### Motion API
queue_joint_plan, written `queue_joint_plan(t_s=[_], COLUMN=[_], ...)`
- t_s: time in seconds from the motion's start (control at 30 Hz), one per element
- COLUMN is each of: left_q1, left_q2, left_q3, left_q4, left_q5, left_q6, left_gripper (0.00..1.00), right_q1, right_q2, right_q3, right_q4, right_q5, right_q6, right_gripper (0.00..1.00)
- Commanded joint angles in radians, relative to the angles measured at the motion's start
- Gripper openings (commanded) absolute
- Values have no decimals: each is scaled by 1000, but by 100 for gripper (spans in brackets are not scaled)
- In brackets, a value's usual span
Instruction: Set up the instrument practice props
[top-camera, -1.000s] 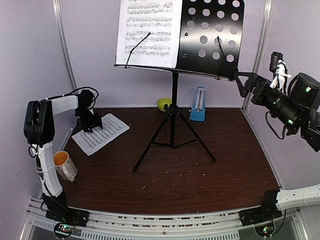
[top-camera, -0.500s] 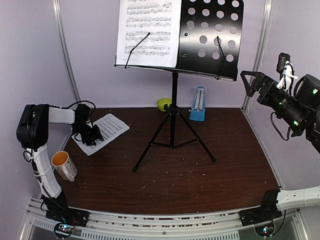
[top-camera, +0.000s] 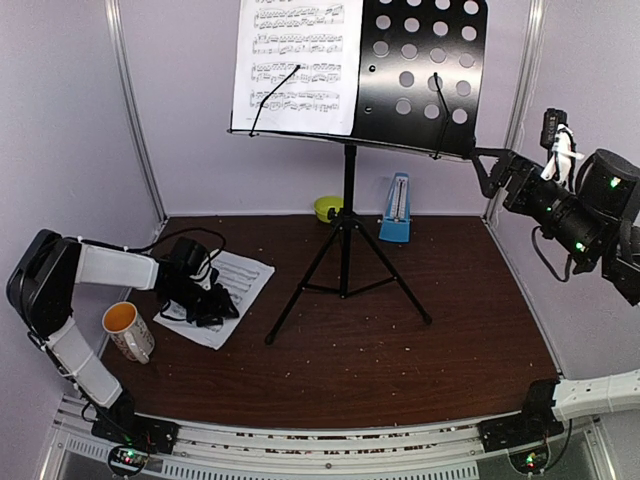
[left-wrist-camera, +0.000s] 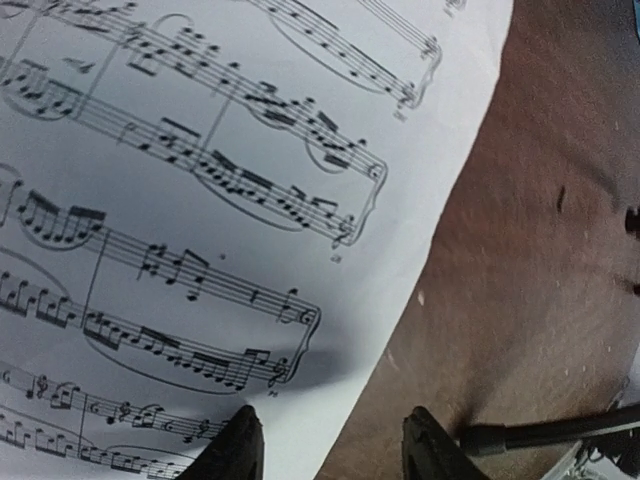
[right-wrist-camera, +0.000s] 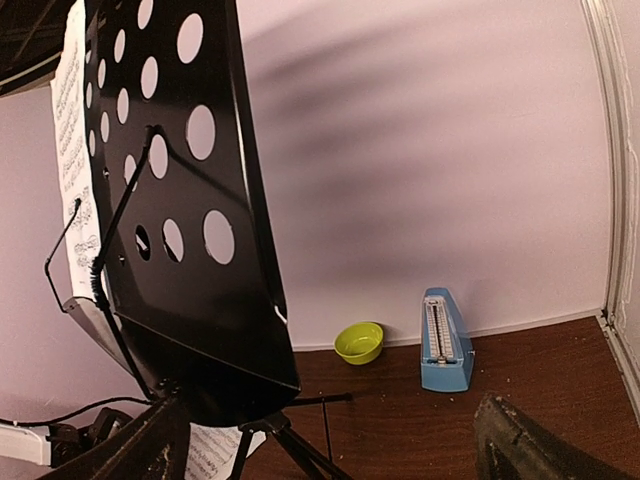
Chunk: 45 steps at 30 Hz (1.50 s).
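Your left gripper sits low over the loose page at the left of the table — its fingers are spread, one tip on the paper and the other over bare wood past the page's edge, gripping nothing. A mug stands just beside that arm. Your right gripper hangs at the lower right corner of the music stand, jaws wide apart. The other page rests on the stand's left half — the metronome stands at the back wall, a green bowl near it.
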Motion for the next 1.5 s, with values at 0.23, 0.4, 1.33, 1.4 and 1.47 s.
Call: queue_joint_plan(t_s=[0.23, 0.4, 1.33, 1.4, 1.47], left_q1=[-26, 169, 429, 400, 369], left_q2=[-120, -105, 307, 321, 334], left_q3=[122, 185, 314, 313, 309], left_q4=[-128, -257, -221, -202, -167], left_q5=[171, 76, 483, 525, 574], left_q6=[22, 109, 481, 475, 454], left_gripper=[61, 71, 87, 84, 79], right_q1=[-5, -5, -6, -7, -7], right_q2=[32, 19, -37, -28, -17], right_q3=[-8, -14, -34, -31, -26], right_q4=[14, 13, -41, -36, -33], right_q5=[-39, -36, -10, -12, -18], right_q6=[0, 9, 26, 23, 19], right_gripper=[100, 100, 100, 100, 100])
